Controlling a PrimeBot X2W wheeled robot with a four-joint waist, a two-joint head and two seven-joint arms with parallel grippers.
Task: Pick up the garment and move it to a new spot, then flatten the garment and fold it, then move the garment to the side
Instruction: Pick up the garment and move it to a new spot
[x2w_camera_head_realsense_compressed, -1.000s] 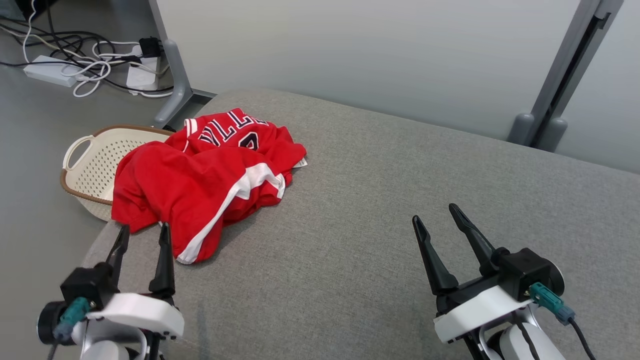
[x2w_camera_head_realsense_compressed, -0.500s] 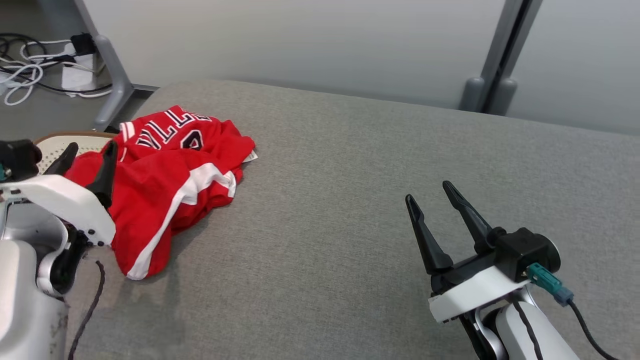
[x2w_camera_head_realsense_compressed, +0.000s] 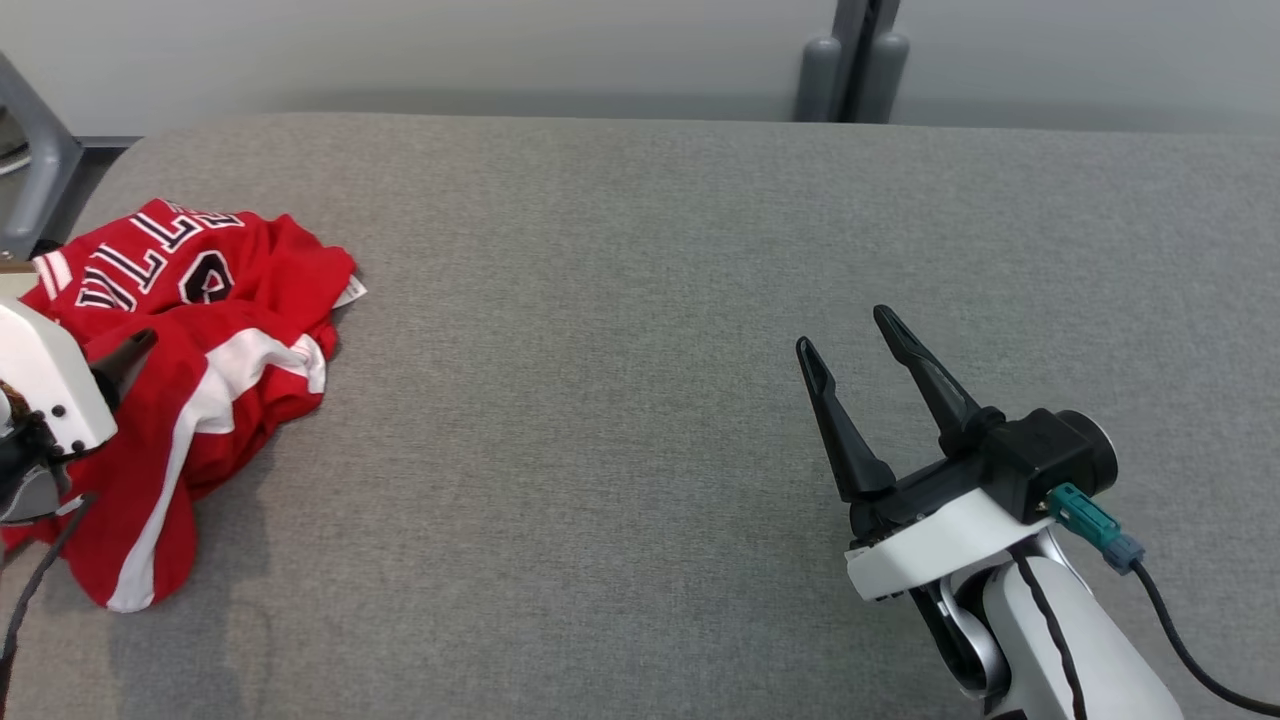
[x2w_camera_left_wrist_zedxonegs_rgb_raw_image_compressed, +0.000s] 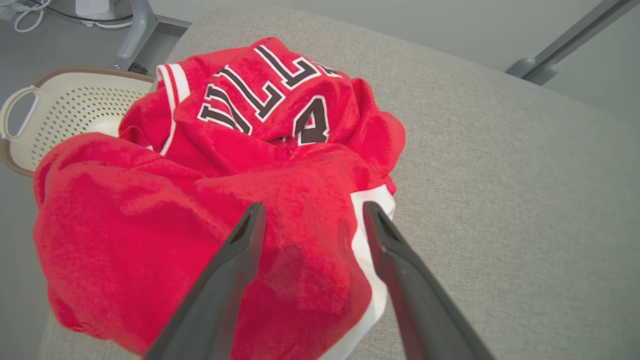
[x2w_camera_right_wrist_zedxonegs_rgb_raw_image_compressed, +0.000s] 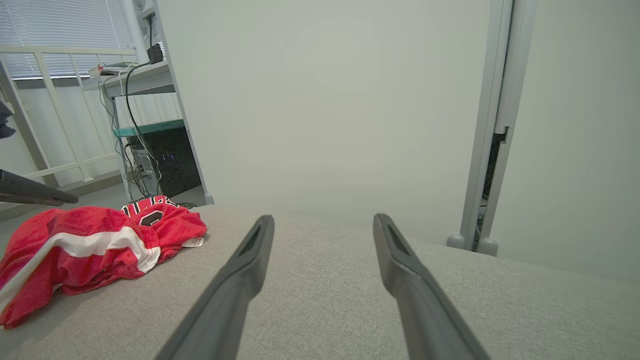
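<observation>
Left tool (x2w_camera_left_wrist_zedxonegs_rgb_raw_image_compressed: 314, 207) advanced over garment (x2w_camera_left_wrist_zedxonegs_rgb_raw_image_compressed: 150, 225), spread; right tool (x2w_camera_head_realsense_compressed: 843, 330) spread; left wrist view shows basket (x2w_camera_left_wrist_zedxonegs_rgb_raw_image_compressed: 65, 105).

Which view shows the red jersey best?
Left wrist view: the red jersey lies close and nearly whole, its black lettering plain. The head view has it at the left edge, partly hidden; the right wrist view shows it small and side-on.

Crumpled red garment (x2w_camera_head_realsense_compressed: 190, 370) with white stripes and dark lettering, heaped at the cushion's left end
</observation>
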